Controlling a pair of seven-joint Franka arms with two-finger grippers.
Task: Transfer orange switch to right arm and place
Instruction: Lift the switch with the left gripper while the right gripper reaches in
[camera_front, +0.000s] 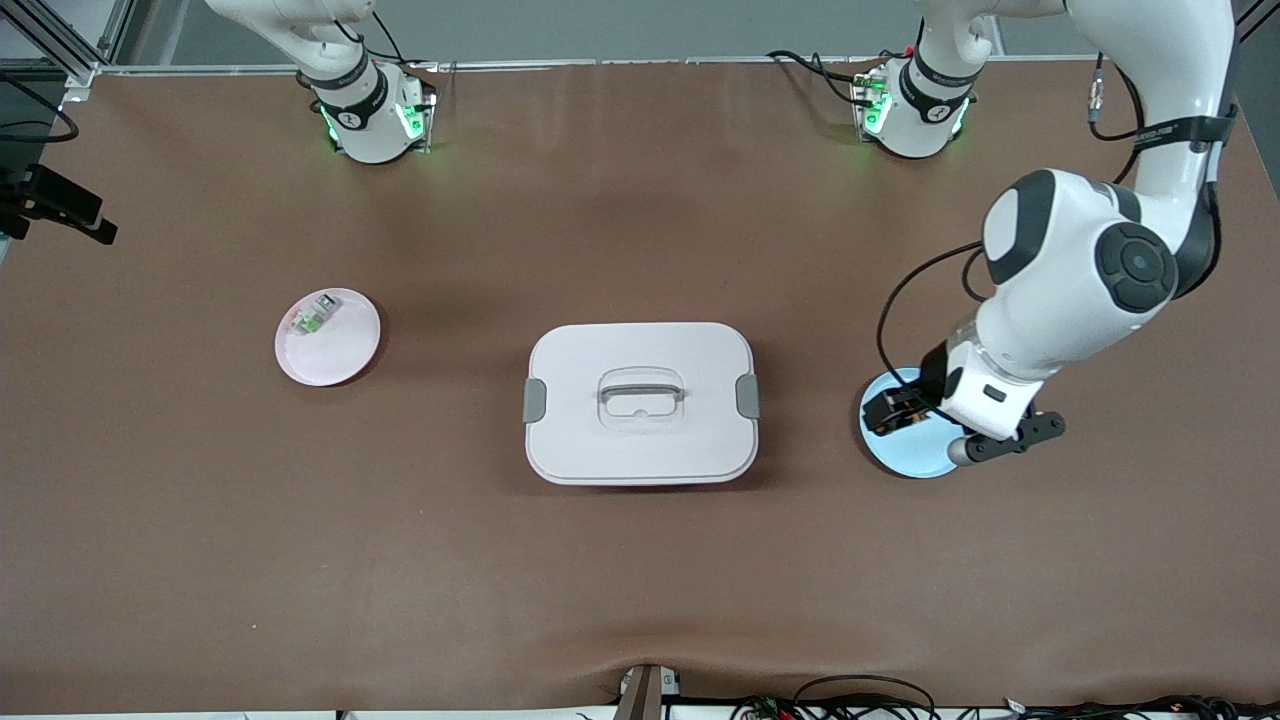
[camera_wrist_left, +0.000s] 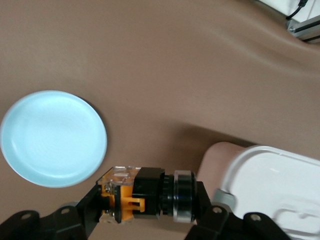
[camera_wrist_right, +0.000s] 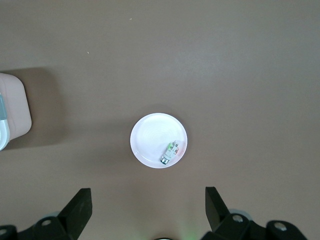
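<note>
**A:** Front view first. What do you see?

**B:** The left gripper (camera_front: 893, 412) hangs over the blue plate (camera_front: 915, 462), at the left arm's end of the table. A white box with a lid (camera_front: 640, 402) sits in the middle. A pink plate (camera_front: 328, 337) lies toward the right arm's end, with a small clear part (camera_front: 312, 317) on it. The right arm's hand is partly in this view, at the far left edge.

**A:** Left wrist view now. Where is the orange switch?

**B:** The orange switch (camera_wrist_left: 145, 196) is squeezed between the left gripper's fingers (camera_wrist_left: 207, 210), lying sideways. The blue plate (camera_wrist_left: 52, 138) below it has nothing on it.

**A:** How will it handle?

**B:** I think it is light and hard. It looks like tough plastic, not easy to break. The round black middle may be a bit slippery. The other hand should pinch an end that sticks out, maybe the boxy orange end. I can't see well how much of it is free.

**A:** And the right wrist view?

**B:** The right gripper (camera_wrist_right: 148, 209) waits high over the pink plate (camera_wrist_right: 150, 135), its fingers (camera_wrist_right: 80, 207) spread wide with nothing in them.
</note>
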